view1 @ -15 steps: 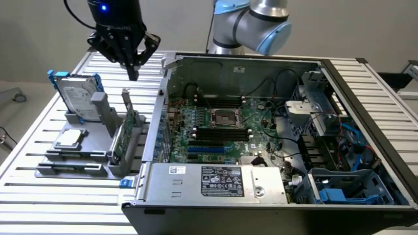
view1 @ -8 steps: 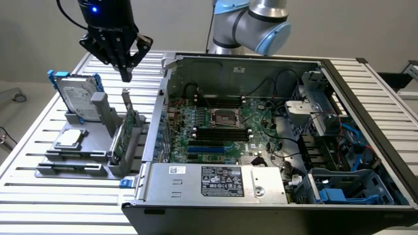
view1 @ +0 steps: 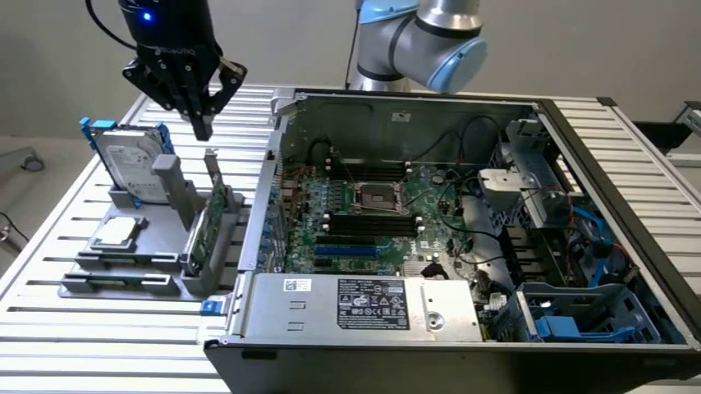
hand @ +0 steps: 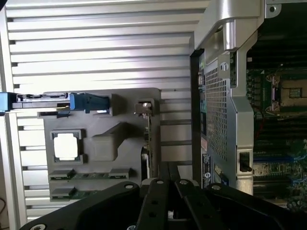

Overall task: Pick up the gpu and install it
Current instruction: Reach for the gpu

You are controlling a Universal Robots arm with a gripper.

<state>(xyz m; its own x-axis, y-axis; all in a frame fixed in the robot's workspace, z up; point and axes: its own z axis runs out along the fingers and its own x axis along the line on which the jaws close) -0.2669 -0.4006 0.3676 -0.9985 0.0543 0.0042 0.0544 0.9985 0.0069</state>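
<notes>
The gpu [view1: 210, 220] stands on its long edge in a slot of the grey holder [view1: 121, 283], green board facing the computer case, silver bracket at its far end. From above it appears as a thin edge [hand: 149, 139] beside the case wall. My gripper [view1: 203, 130] hangs a short way above the card's bracket end, black fingers drawn together to a point, shut with nothing between them. In the wrist view the gripper [hand: 168, 184] lies a little to the right of the card's line.
The open computer case [view1: 547, 115] sits at the exterior view's right, motherboard [view1: 373, 213] exposed with a blue-edged slot row [view1: 350, 246]. On the holder stand a hard drive in a blue frame [view1: 130, 164] and a square CPU chip [view1: 118, 232]. A slatted metal table [view1: 98, 336] carries everything.
</notes>
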